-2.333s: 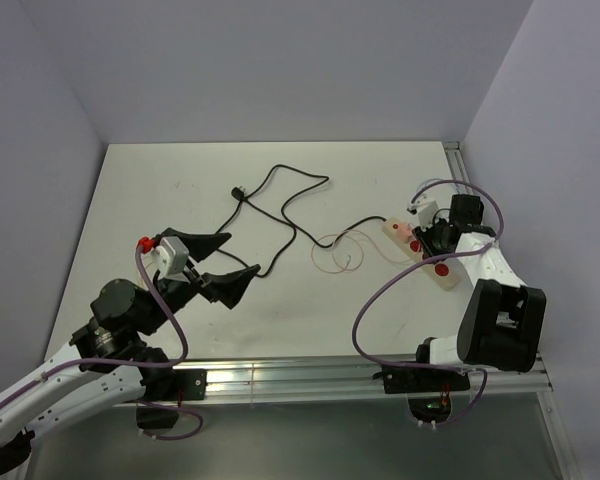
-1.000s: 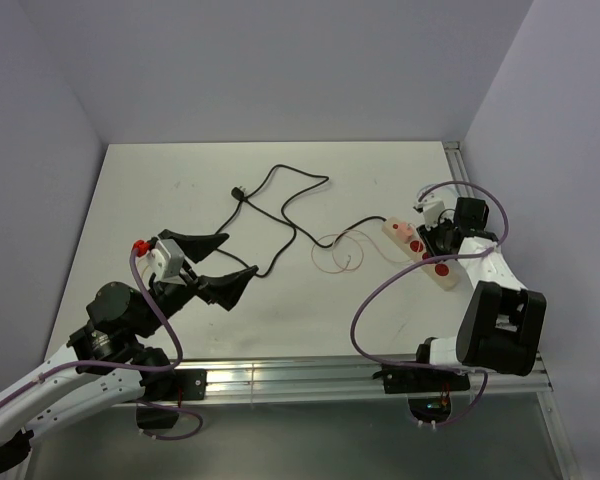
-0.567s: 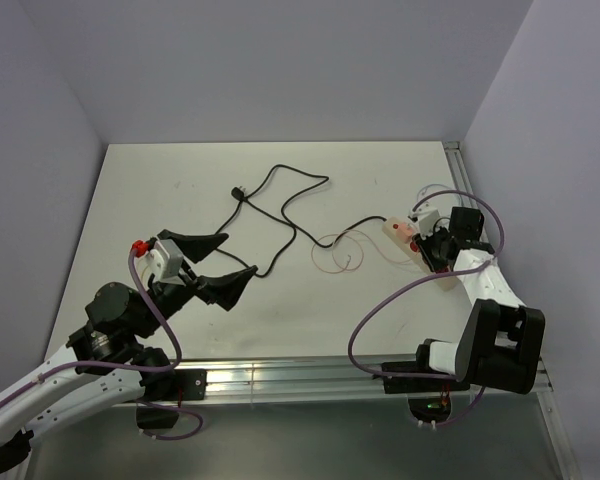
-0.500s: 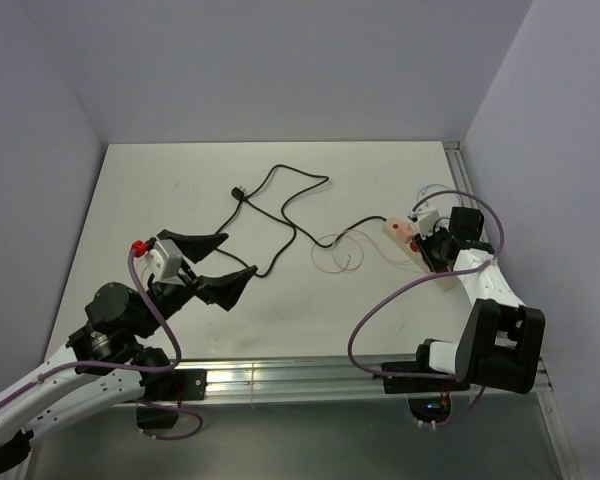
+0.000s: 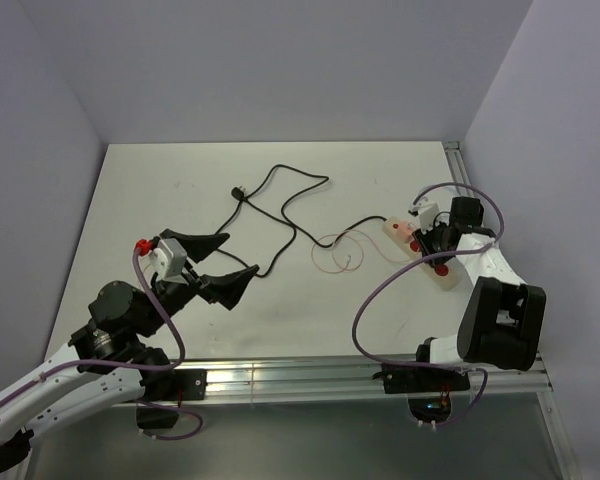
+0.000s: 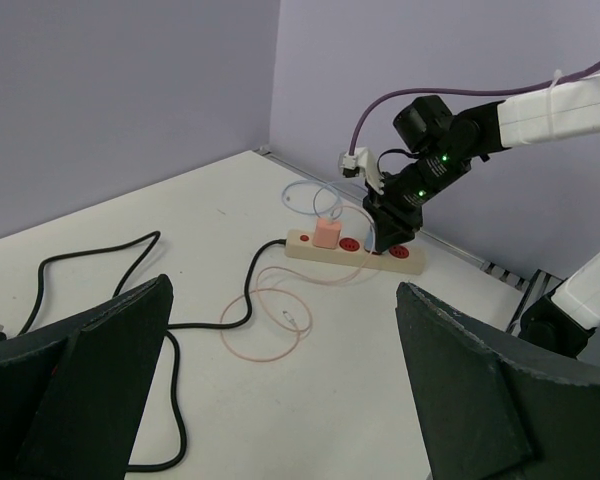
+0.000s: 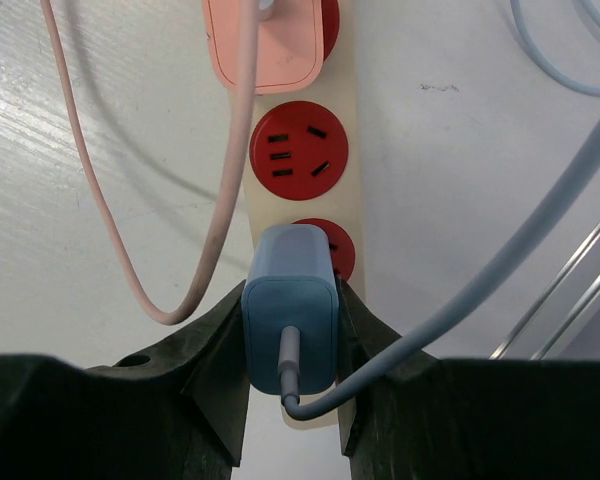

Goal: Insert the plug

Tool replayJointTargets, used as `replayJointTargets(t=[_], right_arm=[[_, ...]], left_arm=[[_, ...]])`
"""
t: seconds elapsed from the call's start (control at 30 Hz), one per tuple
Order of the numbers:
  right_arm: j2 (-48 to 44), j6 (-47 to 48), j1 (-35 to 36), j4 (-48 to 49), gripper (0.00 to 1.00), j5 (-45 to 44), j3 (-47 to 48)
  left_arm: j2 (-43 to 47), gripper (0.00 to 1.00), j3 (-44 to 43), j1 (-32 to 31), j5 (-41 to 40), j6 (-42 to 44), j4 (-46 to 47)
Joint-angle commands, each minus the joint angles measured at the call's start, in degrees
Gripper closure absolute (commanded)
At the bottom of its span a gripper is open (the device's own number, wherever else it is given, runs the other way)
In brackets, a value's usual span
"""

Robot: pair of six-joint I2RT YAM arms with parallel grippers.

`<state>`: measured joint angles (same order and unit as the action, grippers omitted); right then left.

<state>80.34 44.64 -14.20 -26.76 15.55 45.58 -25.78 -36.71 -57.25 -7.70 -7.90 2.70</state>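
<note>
Insertion step in hand: the right gripper [image 7: 291, 335], closed tight on the blue rectangular plastic plug [image 7: 291, 300], holds it at a round red socket [image 7: 342, 252] of the cream power strip [image 7: 354, 150] on the right, likely needing a straight push home, while the left gripper [image 5: 238, 255] hangs wide open, empty.

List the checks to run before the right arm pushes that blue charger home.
1. Grip: right gripper shut on the blue charger: ok.
2. Alignment: charger sits over a red socket of the power strip: ok.
3. Prongs seated: cannot tell, hidden under the charger.
4. Cable: blue cable clear of the free middle socket: ok.
5. Other arm: left gripper open, apart from the strip: ok.
</note>
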Motion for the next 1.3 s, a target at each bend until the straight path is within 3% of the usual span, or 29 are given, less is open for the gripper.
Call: replayJointTargets(t=[0.0, 0.17, 0.37, 0.6, 0.83, 0.97, 1.03, 1.27], right_arm=[[6.4, 1.5, -1.7, 1.0, 1.00, -1.4, -2.3], [8.3, 3.2, -2.8, -0.7, 1.00, -3.5, -1.0], [3.9, 3.6, -2.9, 4.2, 1.00, -9.2, -5.2], [8.2, 6.2, -3.7, 1.1, 1.00, -14.0, -1.2], [13.4, 9.4, -2.9, 5.0, 1.00, -27.6, -3.5], [21.5, 9.0, 0.5, 6.0, 1.00, -36.3, -2.3], [23.2, 7.7, 1.1, 6.9, 1.00, -35.9, -3.3], [16.5, 6.4, 0.1, 11.3, 1.00, -28.2, -4.9]], left_arm=[[-0.7, 0.00, 0.5, -0.3, -1.3, 1.1, 1.4], [-1.3, 0.00, 0.7, -0.3, -1.6, 1.4, 1.5], [-0.9, 0.00, 0.6, -0.3, -1.5, 1.4, 1.6], [-0.2, 0.00, 1.0, -0.3, -1.8, 1.1, 1.3], [-0.6, 0.00, 1.1, -0.3, -1.8, 1.3, 1.4], [-0.7, 0.01, 1.2, -0.3, -2.1, 1.5, 1.5], [-1.1, 0.00, 1.3, -0.3, -2.1, 1.4, 1.3], [-1.9, 0.00, 1.3, -0.3, -2.1, 1.6, 1.9]])
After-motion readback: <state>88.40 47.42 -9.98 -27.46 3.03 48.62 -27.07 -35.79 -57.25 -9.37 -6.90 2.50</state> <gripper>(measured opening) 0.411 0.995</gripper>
